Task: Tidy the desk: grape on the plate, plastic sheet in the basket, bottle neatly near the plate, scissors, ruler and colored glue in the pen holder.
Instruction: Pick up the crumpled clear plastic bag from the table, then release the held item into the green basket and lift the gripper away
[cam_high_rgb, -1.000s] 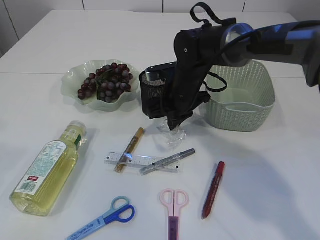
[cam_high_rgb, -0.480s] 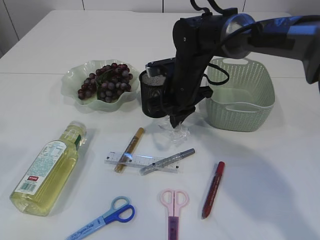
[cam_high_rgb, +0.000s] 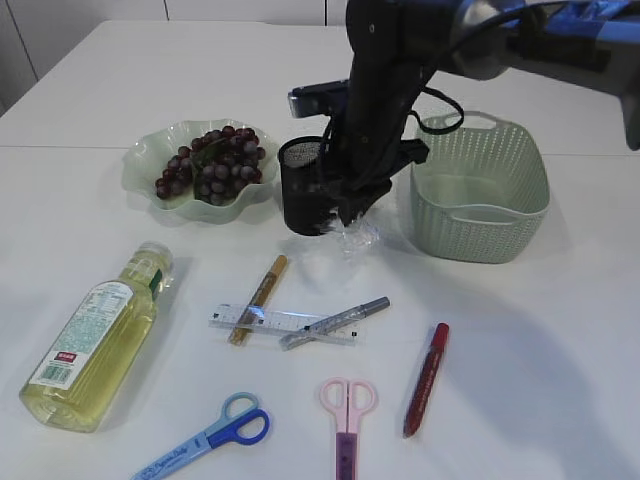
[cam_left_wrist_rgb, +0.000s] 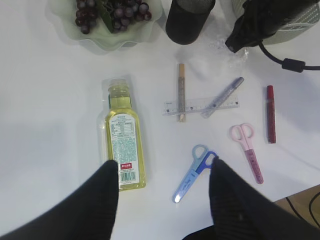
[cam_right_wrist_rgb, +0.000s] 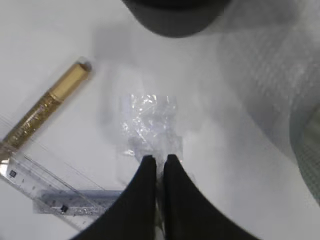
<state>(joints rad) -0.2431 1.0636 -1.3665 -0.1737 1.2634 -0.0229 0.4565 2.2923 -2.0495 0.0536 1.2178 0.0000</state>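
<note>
Scissors (cam_high_rgb: 347, 412) and ruler (cam_high_rgb: 280, 322) lay nearest me, untouched. Beyond, my right tool (cam_high_rgb: 352, 222), pinched on the plastic sheet (cam_high_rgb: 352, 238), had lifted it off the surface beside the basket (cam_high_rgb: 483, 225); left tool (cam_left_wrist_rgb: 165, 192) hung wide.

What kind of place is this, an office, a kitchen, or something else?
Probably a robot test bench staged as a messy desk, not a real office. A plain white table holds an odd mix: grapes on a plate, an oil bottle, scissors, a ruler, and a black robot arm reaches over them.
</note>
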